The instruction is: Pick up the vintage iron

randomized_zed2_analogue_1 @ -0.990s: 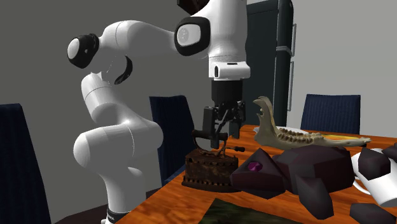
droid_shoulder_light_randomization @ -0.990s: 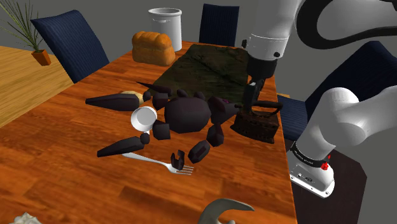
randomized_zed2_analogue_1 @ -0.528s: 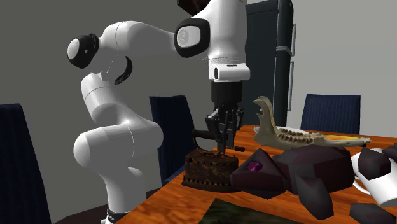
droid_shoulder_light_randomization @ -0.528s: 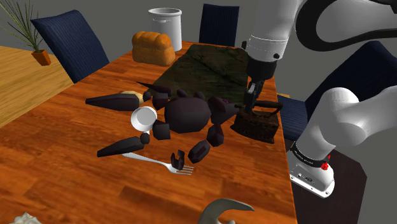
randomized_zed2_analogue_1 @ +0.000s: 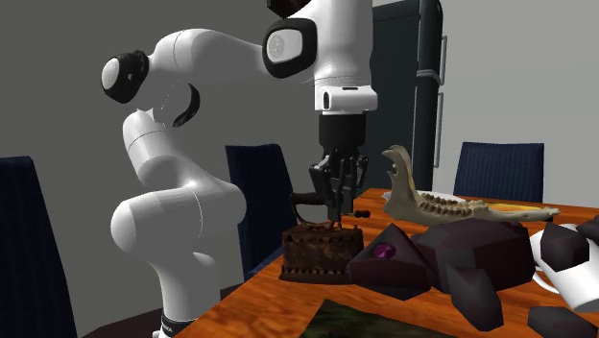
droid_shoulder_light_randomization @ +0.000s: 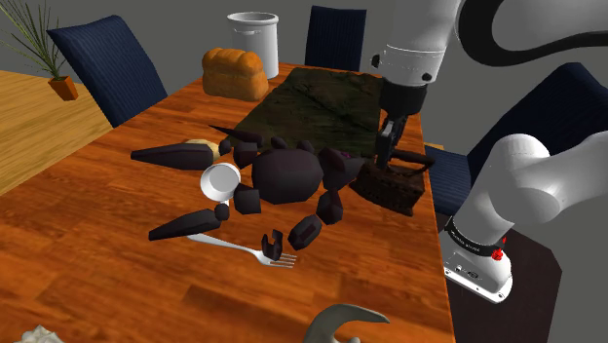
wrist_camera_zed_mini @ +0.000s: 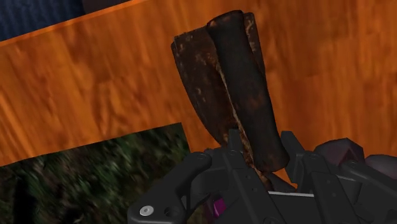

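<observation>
The vintage iron (droid_shoulder_light_randomization: pixel 395 183) is dark and rusty and sits near the edge of the wooden table (droid_shoulder_light_randomization: pixel 117 263) closest to the stand. My black gripper (droid_shoulder_light_randomization: pixel 387 146) comes straight down onto its handle and is shut on it. In the second exterior view the iron (randomized_zed2_analogue_1: pixel 322 252) hangs from the gripper (randomized_zed2_analogue_1: pixel 336 202), tilted, with its base just above the tabletop. The wrist view looks down the rusty handle and body of the iron (wrist_camera_zed_mini: pixel 222 95), clasped between the fingers of the gripper (wrist_camera_zed_mini: pixel 254 159).
A cluster of dark purple faceted lumps (droid_shoulder_light_randomization: pixel 287 175) lies right beside the iron, with a white cup (droid_shoulder_light_randomization: pixel 220 180) and a fork (droid_shoulder_light_randomization: pixel 248 250). A dark mat (droid_shoulder_light_randomization: pixel 322 102), a bread loaf (droid_shoulder_light_randomization: pixel 234 73) and a white pot (droid_shoulder_light_randomization: pixel 252 41) lie farther back. A jawbone (randomized_zed2_analogue_1: pixel 432 197) sits in front of the lumps.
The fingers closed on the iron's handle, and the gripper has risen a little, so the iron has come off the table and tilted.
</observation>
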